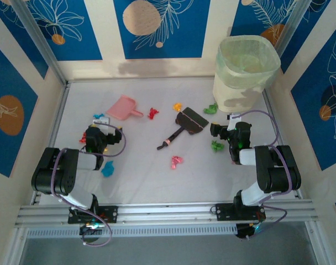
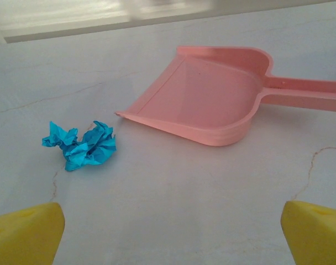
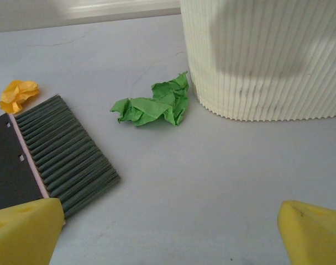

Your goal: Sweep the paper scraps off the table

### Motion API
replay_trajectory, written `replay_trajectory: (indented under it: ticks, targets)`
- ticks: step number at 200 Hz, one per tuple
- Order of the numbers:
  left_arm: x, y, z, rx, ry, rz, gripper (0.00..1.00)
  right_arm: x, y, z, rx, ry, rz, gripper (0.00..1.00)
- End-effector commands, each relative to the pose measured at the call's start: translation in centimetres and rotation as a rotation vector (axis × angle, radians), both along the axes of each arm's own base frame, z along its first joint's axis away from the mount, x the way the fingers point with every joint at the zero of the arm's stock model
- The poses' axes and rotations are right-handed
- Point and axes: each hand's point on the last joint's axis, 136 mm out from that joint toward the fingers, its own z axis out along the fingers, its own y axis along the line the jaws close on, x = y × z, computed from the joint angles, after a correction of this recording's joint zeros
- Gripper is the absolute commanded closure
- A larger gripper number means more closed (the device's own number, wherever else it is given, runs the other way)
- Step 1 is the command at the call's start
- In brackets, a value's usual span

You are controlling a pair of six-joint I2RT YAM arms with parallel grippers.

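The white table (image 1: 157,182), railed in aluminium, sits between blue-and-cream patterned walls (image 1: 157,27), with a cream ribbed bin (image 1: 245,72) at the far right. Crumpled paper scraps (image 1: 152,113) lie scattered mid-table around the pink dustpan (image 1: 122,107) and black brush (image 1: 185,124). Those by the left wrist are perhaps red and yellow. Both arms fold low. The left gripper (image 2: 168,234) has its fingers wide apart and faces a blue scrap (image 2: 82,144) near the dustpan's lip. The right gripper (image 3: 168,234), likewise spread, faces a green scrap (image 3: 154,105) just beside the bin.
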Motion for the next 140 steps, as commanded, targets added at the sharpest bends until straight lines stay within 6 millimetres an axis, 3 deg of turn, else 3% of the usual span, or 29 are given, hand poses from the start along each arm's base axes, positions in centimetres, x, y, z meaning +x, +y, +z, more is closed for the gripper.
replay_trajectory:
  ticks: [1,41,61,81,112,140]
  targets:
    - [0.5,0.2,0.6,0.001,-0.018,-0.011,0.00,0.4,0.1,1.0,0.010,-0.032,0.008,0.01]
    - [0.5,0.3,0.8,0.003,-0.027,-0.006,0.00,0.6,0.2,1.6,0.001,-0.027,0.006,0.01]
    - [0.4,1.8,2.0,0.008,-0.017,0.087,0.00,1.4,0.1,3.5,-0.013,0.037,-0.020,0.01]
    - [0.0,2.6,4.7,0.012,-0.020,0.133,0.00,0.7,0.2,4.7,0.009,0.087,-0.040,0.01]
    - [-0.5,3.0,11.1,-0.045,-0.120,0.167,0.00,-1.2,-0.2,9.7,0.123,-0.022,-0.129,0.01]
    - [-0.8,2.0,14.3,-0.091,-0.119,0.100,0.00,-3.7,-2.9,10.5,0.295,0.232,-0.320,0.01]
